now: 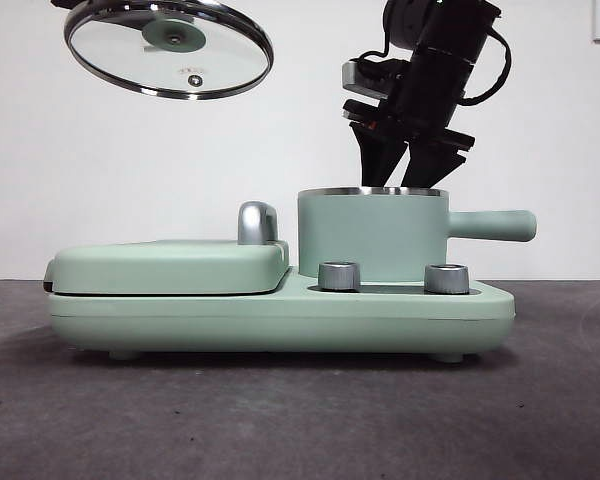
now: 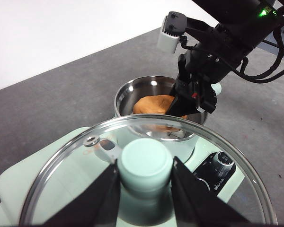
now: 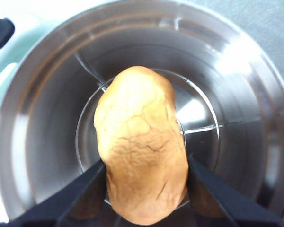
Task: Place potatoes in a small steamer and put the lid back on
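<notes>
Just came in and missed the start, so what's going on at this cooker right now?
The right gripper has reached down into the small steamer, its jaws either side of the potato, which sits inside the pot. Whether it has let go is hard to tell. The left gripper holds the lid by its green knob, up in the air and tilted, off to the side above the flat griddle cover. The lid is not yet back on.

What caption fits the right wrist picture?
Right gripper lowers a potato into the steel pot.
</notes>
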